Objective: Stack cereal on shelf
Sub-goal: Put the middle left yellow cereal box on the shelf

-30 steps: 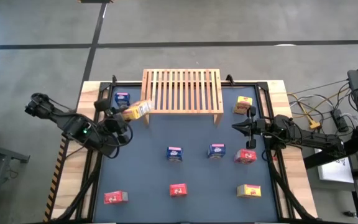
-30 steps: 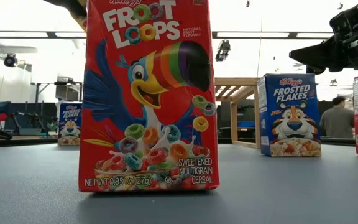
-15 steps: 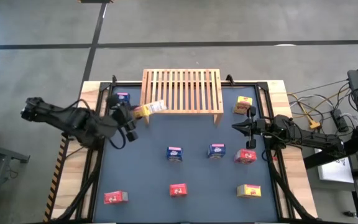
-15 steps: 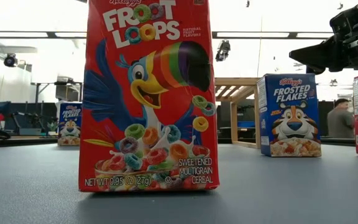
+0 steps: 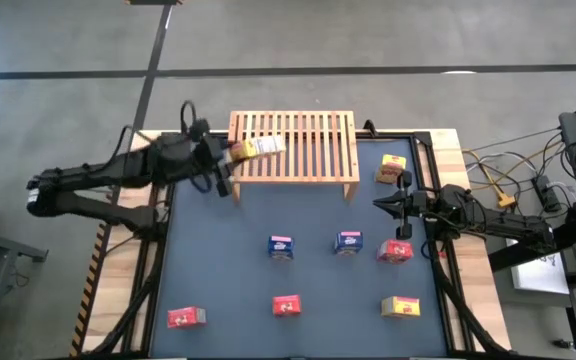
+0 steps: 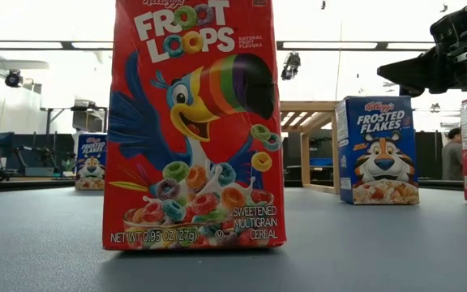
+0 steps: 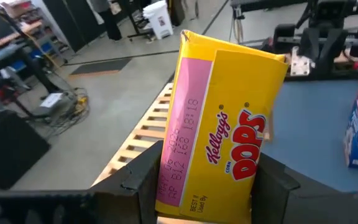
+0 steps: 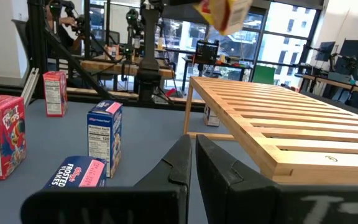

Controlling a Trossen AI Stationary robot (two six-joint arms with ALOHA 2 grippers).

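Observation:
The wooden slatted shelf [image 5: 293, 145] stands at the table's far edge. My left gripper [image 5: 236, 152] reaches in from the left, shut on a yellow cereal box [image 5: 256, 149] that hangs over the shelf's left end. The left wrist view shows that box [image 7: 222, 130] above the slats [image 7: 145, 134]. My right gripper [image 5: 383, 205] waits shut at the table's right, near the shelf's right leg. Several more cereal boxes stand on the mat, such as blue [image 5: 281, 246], red [image 5: 286, 305] and yellow [image 5: 400, 306]. My left gripper pinches the yellow box between its two fingers [image 7: 143, 183] at the box's near end [image 7: 173, 186]. The fingers come from the table's left, nearly level. The box sticks out beyond them, tilted and lifted clear above the shelf's left slats.
A yellow box [image 5: 392, 168] stands right of the shelf. A blue box [image 5: 348, 241] and a red one [image 5: 395, 250] stand close to my right gripper. Another red box [image 5: 186, 317] sits at the near left. The mat in front of the shelf holds two blue boxes.
My left gripper has swung toward the table's far edge and to the right, rising a little and turning, still shut on the yellow box. The box has gone from in front of the shelf's left leg to above the shelf's left end.

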